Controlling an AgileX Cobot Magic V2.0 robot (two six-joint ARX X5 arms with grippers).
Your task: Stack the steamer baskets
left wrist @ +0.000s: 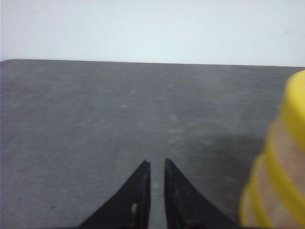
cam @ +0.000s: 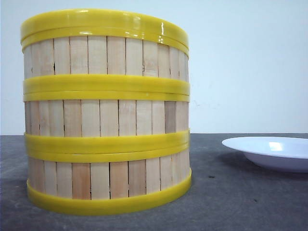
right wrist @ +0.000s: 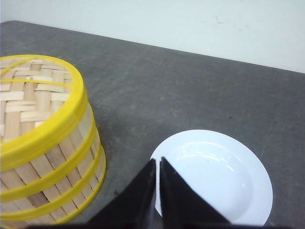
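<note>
Three steamer baskets stand as one stack on the dark table: the bottom basket (cam: 106, 180), the middle basket (cam: 106, 118) and the top basket (cam: 106, 55), with pale slats and yellow rims lined up. The right wrist view shows the stack (right wrist: 43, 143) from above, with the woven lid on the top basket. My right gripper (right wrist: 157, 160) is shut and empty, beside the stack and over the plate's edge. My left gripper (left wrist: 157, 162) is shut on nothing, low over bare table, with the stack (left wrist: 283, 162) off to one side. Neither gripper shows in the front view.
A white plate (cam: 274, 151) lies on the table to the right of the stack; it also shows as the plate (right wrist: 224, 171) under my right fingers. The grey table (cam: 240, 202) runs back to a white wall.
</note>
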